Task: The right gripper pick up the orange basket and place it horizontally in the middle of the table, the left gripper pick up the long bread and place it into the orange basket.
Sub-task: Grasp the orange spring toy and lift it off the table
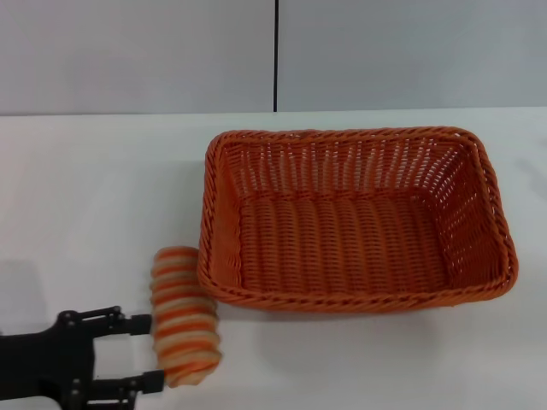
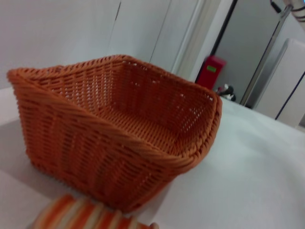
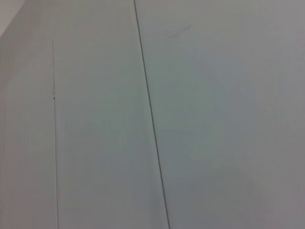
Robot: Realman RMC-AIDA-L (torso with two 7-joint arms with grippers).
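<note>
The orange basket point(image 1: 355, 222) stands empty and lengthwise across the middle of the white table point(image 1: 94, 188); it also fills the left wrist view point(image 2: 119, 138). The long bread point(image 1: 184, 316), tan with orange stripes, lies on the table just off the basket's front left corner, and its end shows in the left wrist view point(image 2: 81, 217). My left gripper point(image 1: 155, 352) is at the table's front left, open, with its two fingertips at the near half of the bread's left side. The right gripper is out of view; its wrist view shows only a wall.
A grey panelled wall point(image 1: 273, 51) runs behind the table's far edge. Bare tabletop lies to the left of the basket and along the front on the right. A red object point(image 2: 212, 71) stands far off beyond the table.
</note>
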